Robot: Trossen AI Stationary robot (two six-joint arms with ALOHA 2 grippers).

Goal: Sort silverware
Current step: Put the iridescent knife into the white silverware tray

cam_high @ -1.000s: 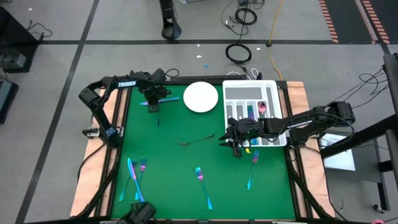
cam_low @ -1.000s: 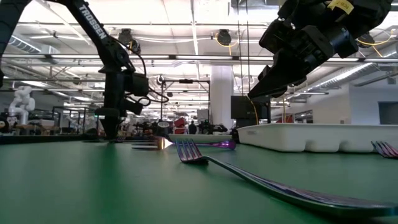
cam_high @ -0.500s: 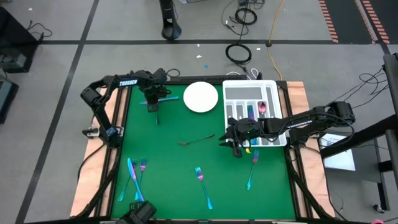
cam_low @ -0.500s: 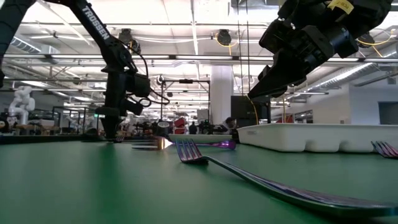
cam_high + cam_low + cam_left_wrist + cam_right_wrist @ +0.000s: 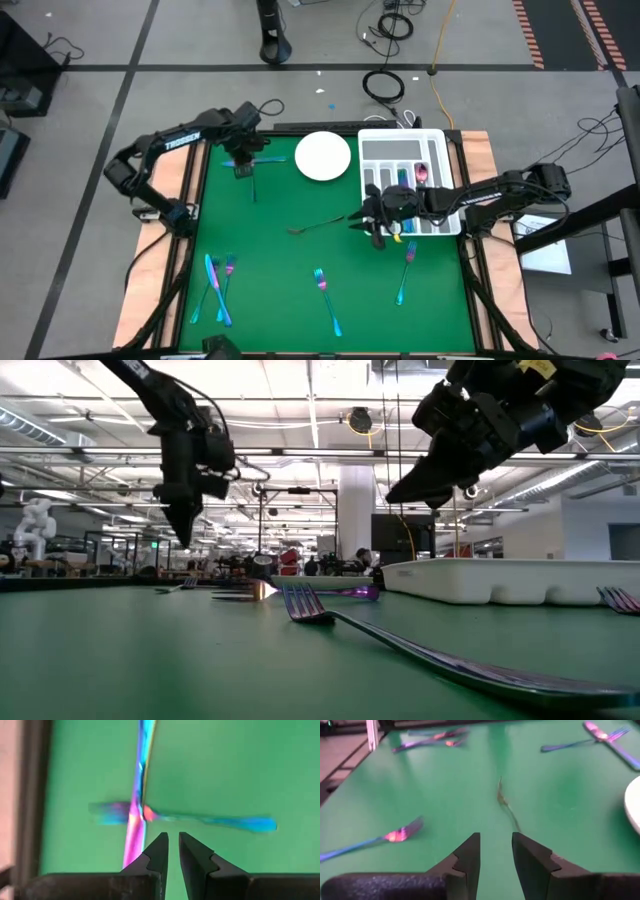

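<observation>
The iridescent silverware lies scattered flat on the green mat: two crossed pieces [image 5: 254, 160] at the far left, a dull fork [image 5: 315, 225] in the middle, two forks [image 5: 327, 295] [image 5: 405, 268] near the front, a small group [image 5: 215, 285] at the near left, and some pieces [image 5: 405, 178] in the white slotted tray [image 5: 445, 135]. My left gripper [image 5: 243, 170] hovers above the crossed pieces [image 5: 141, 770], its fingers [image 5: 160, 847] a narrow gap apart and empty. My right gripper [image 5: 376, 236] hangs open and empty by the tray's near left corner, pointing toward the middle fork.
A white round plate [image 5: 323, 156] sits on the mat between the crossed pieces and the tray. The low view has a fork [image 5: 310, 608] close in front and the tray wall [image 5: 500, 580] on the right. Bare mat lies around the middle fork.
My left gripper has risen off the mat, straight up from the crossed pieces, which stay lying where they were; its arm has swung outward toward the table's left. My right gripper has lifted and tipped a little by the tray.
</observation>
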